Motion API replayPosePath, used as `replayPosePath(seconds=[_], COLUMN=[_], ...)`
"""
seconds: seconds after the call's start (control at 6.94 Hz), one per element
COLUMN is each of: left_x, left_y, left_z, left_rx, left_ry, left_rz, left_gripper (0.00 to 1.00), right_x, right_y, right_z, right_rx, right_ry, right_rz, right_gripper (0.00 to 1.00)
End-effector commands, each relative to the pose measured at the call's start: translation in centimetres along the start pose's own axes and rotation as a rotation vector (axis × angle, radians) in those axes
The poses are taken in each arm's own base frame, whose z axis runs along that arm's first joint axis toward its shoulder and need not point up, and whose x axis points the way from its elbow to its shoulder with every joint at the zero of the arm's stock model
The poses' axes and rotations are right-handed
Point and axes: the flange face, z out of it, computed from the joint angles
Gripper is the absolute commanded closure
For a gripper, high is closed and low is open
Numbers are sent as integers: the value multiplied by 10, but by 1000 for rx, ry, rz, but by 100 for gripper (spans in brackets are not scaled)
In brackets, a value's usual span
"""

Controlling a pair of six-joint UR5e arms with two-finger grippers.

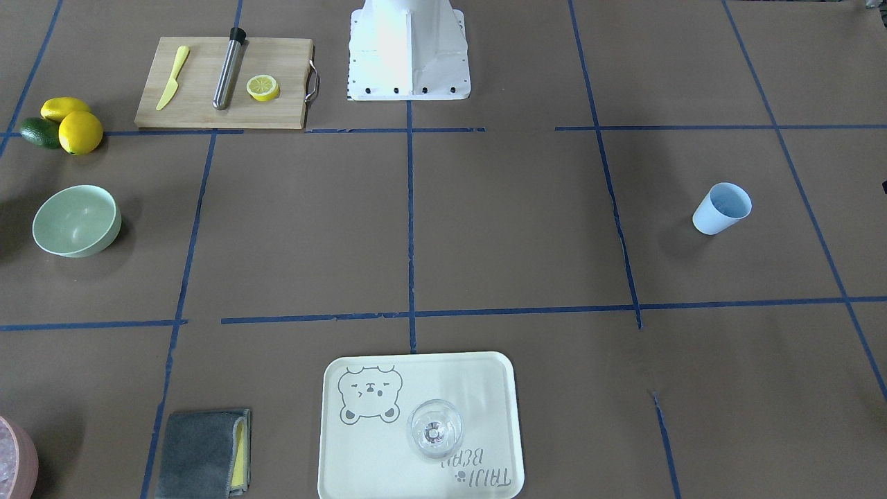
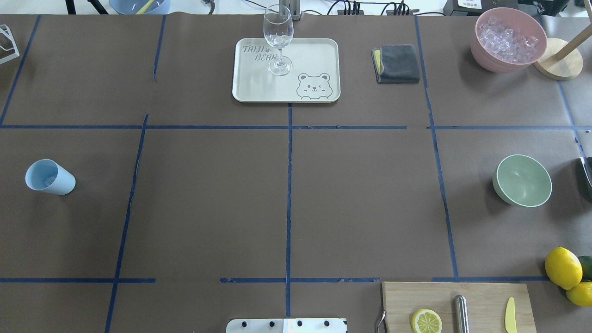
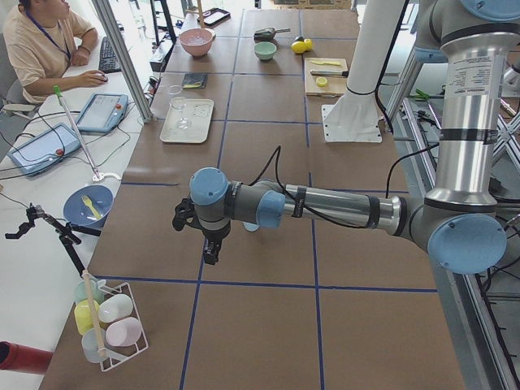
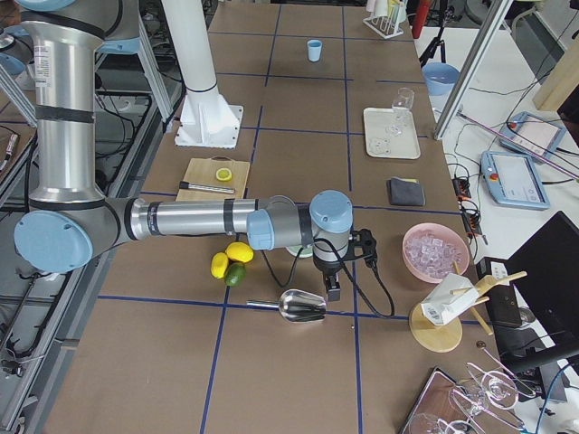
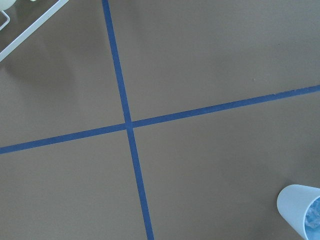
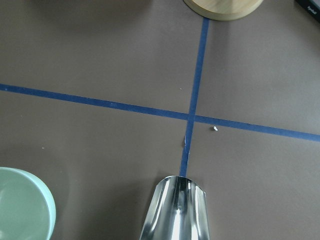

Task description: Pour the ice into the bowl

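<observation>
Ice (image 5: 313, 219) sits in the light blue cup (image 2: 49, 177) near the counter's left edge, the mint-green bowl (image 2: 523, 180) near its right. I cannot tell the jaw width of the left gripper (image 3: 210, 248) or the right gripper (image 4: 333, 287).

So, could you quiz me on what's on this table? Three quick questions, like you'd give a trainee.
1. True or false: the green bowl has nothing in it.
2. What stands on the tray? A) a glass B) a cup C) a lemon
3. On the board, what lies between the knife and the lemon slice?

Key: 1. True. 2. A. 3. The steel rod.
</observation>
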Motion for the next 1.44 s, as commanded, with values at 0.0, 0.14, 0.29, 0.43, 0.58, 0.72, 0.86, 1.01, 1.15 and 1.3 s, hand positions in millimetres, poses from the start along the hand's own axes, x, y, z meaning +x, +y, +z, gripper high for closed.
replayPosePath(seconds=[0.0, 0.14, 0.29, 0.43, 0.58, 0.72, 0.86, 1.01, 1.15, 1.3], left_x=[1, 3, 3, 3, 4, 4, 5, 5, 5, 6], left_y=[0, 0, 0, 0, 0, 0, -1, 0, 0, 0], left_z=[5, 8, 8, 8, 10, 10, 10, 11, 11, 11], left_rx=[-11, -16, -17, -16, -20, -21, -21, -22, -22, -22], left_ry=[-3, -2, -2, 1, 2, 2, 2, 4, 4, 6], left_rz=[3, 5, 5, 5, 8, 5, 7, 6, 8, 8], left_gripper=[0, 0, 0, 0, 0, 0, 0, 0, 0, 0], right_x=[-14, -45, -71, -115, -140, -150, -151, -134, -122, -122], right_y=[-6, -11, -14, -14, -11, -5, 0, 5, 11, 11], right_z=[2, 3, 18, 55, 84, 112, 139, 158, 167, 168], right_rx=[-3, 16, 10, -62, -88, -89, -64, -31, -28, -35], right_ry=[-51, -70, -102, -133, -151, -170, -154, -131, -127, -130], right_rz=[-9, -92, -151, -159, -167, -164, -155, -167, -168, -160], right_gripper=[0, 0, 0, 0, 0, 0, 0, 0, 0, 67])
